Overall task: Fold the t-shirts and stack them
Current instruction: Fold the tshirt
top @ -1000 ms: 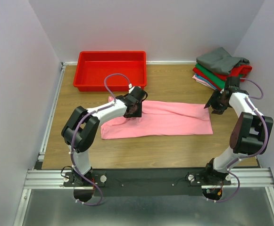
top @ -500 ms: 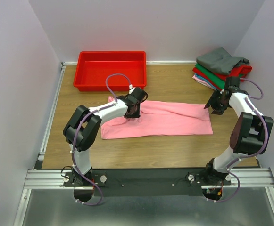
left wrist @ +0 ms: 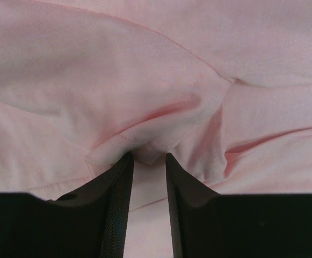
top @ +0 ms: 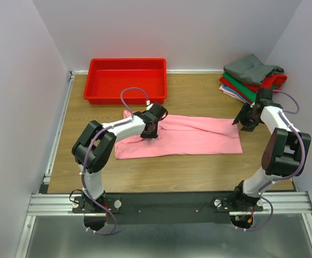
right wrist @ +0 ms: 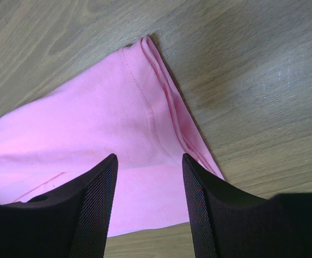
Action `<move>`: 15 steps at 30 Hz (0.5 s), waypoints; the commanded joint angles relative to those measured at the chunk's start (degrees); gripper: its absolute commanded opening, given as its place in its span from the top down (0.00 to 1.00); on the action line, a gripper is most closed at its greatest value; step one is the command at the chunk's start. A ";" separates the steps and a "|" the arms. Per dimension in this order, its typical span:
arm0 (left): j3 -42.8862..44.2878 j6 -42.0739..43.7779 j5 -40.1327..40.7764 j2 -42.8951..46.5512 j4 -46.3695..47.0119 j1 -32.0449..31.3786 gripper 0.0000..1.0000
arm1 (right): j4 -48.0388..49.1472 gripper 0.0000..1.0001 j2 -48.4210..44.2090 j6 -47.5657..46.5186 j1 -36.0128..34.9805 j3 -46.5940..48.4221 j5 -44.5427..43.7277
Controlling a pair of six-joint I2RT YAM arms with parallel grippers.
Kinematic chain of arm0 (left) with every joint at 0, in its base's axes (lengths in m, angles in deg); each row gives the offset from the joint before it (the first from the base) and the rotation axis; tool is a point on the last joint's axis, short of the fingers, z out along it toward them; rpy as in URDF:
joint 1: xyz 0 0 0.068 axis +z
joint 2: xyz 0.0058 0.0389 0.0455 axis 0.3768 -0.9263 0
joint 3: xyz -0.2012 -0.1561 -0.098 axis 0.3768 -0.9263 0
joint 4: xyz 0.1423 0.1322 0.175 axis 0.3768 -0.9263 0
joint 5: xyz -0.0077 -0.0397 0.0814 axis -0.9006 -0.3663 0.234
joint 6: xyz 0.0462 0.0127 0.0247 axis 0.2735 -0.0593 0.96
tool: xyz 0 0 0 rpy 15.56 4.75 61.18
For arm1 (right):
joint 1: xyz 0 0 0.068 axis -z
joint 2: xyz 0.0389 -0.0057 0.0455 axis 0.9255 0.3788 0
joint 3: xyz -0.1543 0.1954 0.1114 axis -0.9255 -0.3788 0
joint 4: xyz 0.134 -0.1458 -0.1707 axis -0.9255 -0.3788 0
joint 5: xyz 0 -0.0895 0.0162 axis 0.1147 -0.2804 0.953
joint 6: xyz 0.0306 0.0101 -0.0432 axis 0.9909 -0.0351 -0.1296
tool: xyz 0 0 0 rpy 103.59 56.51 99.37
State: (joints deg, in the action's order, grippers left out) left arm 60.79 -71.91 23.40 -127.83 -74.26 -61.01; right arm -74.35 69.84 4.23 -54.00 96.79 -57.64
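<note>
The light pink t-shirt (top: 182, 137) lies spread in a long strip across the table's middle. My left gripper (top: 149, 129) is down on its upper left part, and in the left wrist view the jaws (left wrist: 146, 156) stand narrowly apart, still closing around a bunched fold of the pink cloth (left wrist: 145, 102) at their tips. My right gripper (top: 242, 121) is open and hovers just above the shirt's far right corner (right wrist: 145, 107), holding nothing. A stack of folded t-shirts (top: 251, 78), grey on top with red, green and pale ones beneath, sits at the back right.
An empty red plastic tray (top: 126, 79) stands at the back left. White walls enclose the table on three sides. Bare wood table (top: 198, 99) shows between the tray and the stack, and along the near edge.
My left gripper has shifted slightly on the pink shirt's upper left part and its wrist has turned a little. The right arm and the shirt have not visibly moved.
</note>
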 commanded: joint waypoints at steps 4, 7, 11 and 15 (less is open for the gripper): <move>2.02 0.87 2.83 -1.10 -0.25 -0.33 0.71 | -0.05 0.41 -1.20 0.06 0.24 -0.90 -0.26; 2.20 1.22 2.75 -1.19 -0.33 -0.33 0.83 | -0.05 0.41 -1.29 0.06 0.24 -1.07 -0.96; 2.20 1.66 2.31 -0.84 -0.33 -0.41 0.93 | -0.13 0.41 -1.55 0.06 0.24 -1.42 -2.28; 2.64 1.49 1.69 0.57 -1.03 -0.33 1.00 | -0.31 0.41 -2.08 0.06 0.24 -2.04 -3.25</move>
State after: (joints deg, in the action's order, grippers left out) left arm 61.64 -70.53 24.01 -128.40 -74.48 -61.07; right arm -74.35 69.77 4.23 -54.00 95.78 -58.55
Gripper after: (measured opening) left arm 0.005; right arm 0.588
